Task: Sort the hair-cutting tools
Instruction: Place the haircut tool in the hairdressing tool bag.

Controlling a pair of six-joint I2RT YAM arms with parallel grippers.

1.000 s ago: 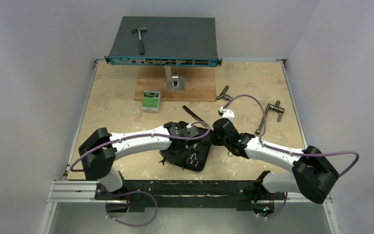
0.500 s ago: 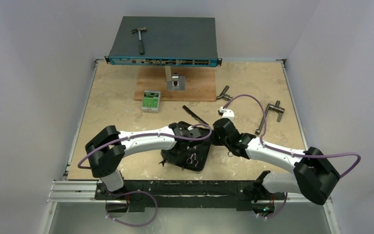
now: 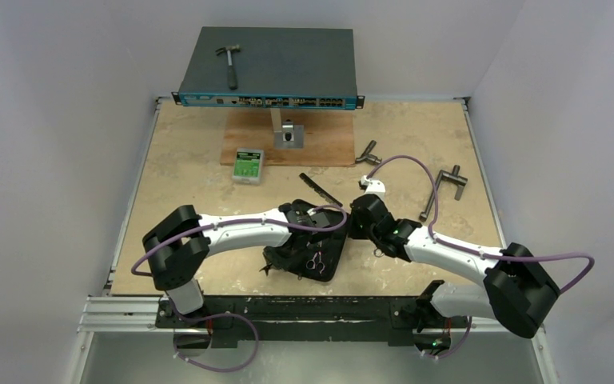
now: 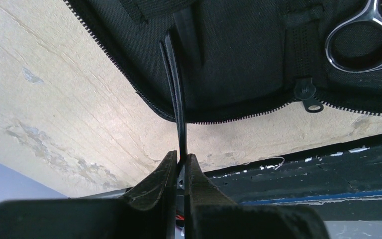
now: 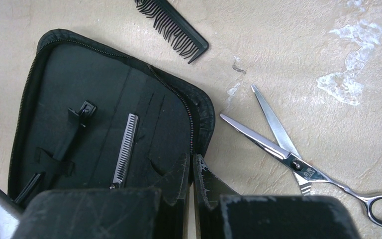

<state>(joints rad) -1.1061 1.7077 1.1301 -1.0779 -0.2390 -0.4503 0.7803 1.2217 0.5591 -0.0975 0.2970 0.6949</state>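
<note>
Since a second ago the left arm (image 3: 232, 230) has swung its elbow in toward the middle, while the right arm (image 3: 448, 252) has barely shifted; both wrists meet over the case as before. On the table (image 3: 192, 160) the open black zip case (image 5: 79, 89) lies close to the near edge, just short of the black rail (image 3: 288, 308). Thinning scissors (image 5: 124, 149) are already in it, the toothed blade in a slot, and one black hair clip (image 5: 62, 147) sits under a strap. The plain scissors (image 5: 288, 152) lie with blades apart on the bare table just right of the case. The black comb (image 5: 174, 25) lies just beyond the case's far corner. Neither is put away yet, so I judge the sorting roughly half done.

The left pincer (image 4: 180, 160) is clamped on a second hair clip (image 4: 178, 99), whose tip reaches over the zipped rim into the case. Seating it looks like the step in hand. The right pincer (image 5: 191, 167) has its fingers drawn together right at the case's right rim; whether fabric is nipped between them I cannot tell.

Room is tight. Two wrists crowd one case, the rail runs close by the left pincer, and the plain scissors lie beside the right one. Open table lies left of the case and beyond the comb.
</note>
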